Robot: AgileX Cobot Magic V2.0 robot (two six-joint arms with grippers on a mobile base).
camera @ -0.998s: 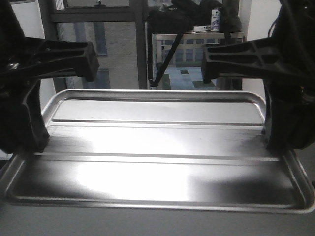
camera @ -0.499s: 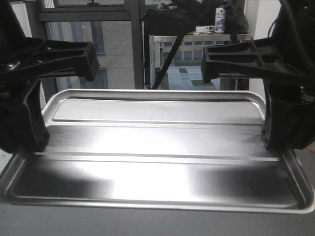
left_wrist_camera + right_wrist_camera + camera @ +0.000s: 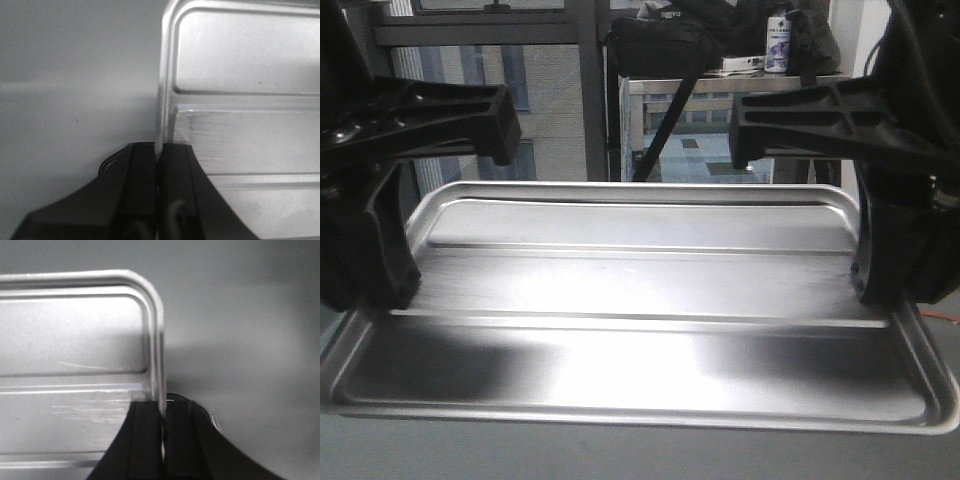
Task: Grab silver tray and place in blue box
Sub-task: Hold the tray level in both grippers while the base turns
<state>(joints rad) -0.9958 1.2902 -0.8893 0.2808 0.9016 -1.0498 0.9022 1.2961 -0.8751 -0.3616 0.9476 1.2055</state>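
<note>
At 9 and 3 o'clock on the silver tray (image 3: 640, 300), the left end effector (image 3: 158, 152) and right end effector (image 3: 163, 412) each pinch its rim.

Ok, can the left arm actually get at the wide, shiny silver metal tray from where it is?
Yes, it looks so: the left gripper is shut on the side rim of the silver tray, with nothing between them.

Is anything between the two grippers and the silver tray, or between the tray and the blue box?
Nothing between them: the left gripper and the right gripper are each shut on a side rim of the silver tray. The blue box is in no view, so that path cannot be judged.
</note>
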